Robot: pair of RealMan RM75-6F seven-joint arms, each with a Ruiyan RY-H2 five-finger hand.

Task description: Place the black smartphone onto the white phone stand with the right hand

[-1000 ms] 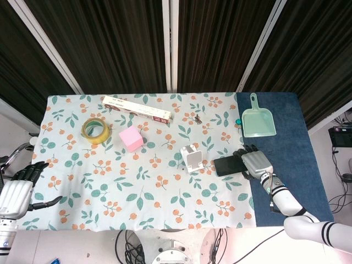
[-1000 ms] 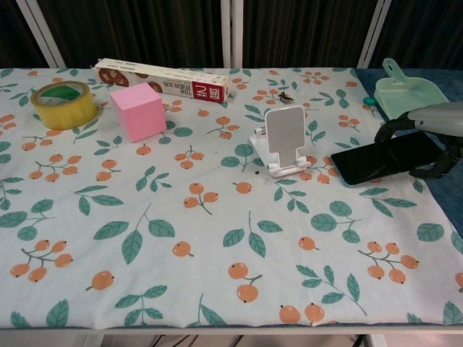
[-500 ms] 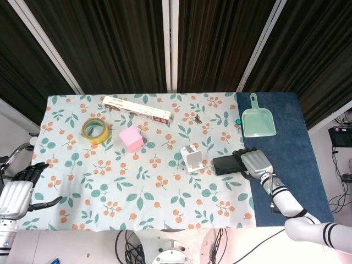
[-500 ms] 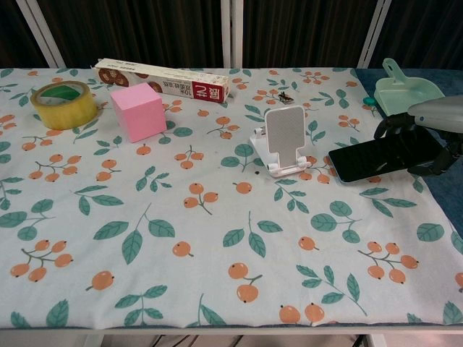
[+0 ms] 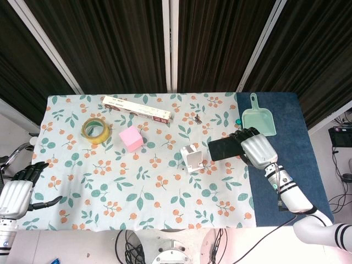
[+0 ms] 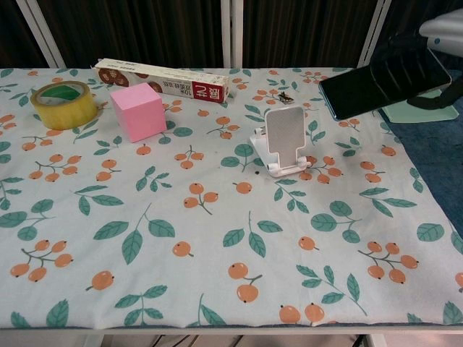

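My right hand grips the black smartphone by its right end and holds it in the air, to the right of the white phone stand. In the chest view the smartphone hangs well above the cloth, up and to the right of the phone stand, with the right hand partly cut off at the frame's top right corner. The stand is upright and bare. My left hand hangs off the table's left edge, fingers apart, holding nothing.
A pink cube, a yellow tape roll and a long box lie at the back left. A green dustpan sits on the blue mat behind the right hand. A small dark object lies behind the stand.
The right hand has lifted the smartphone off the cloth and carried it up and slightly toward the stand. The left hand has not moved.
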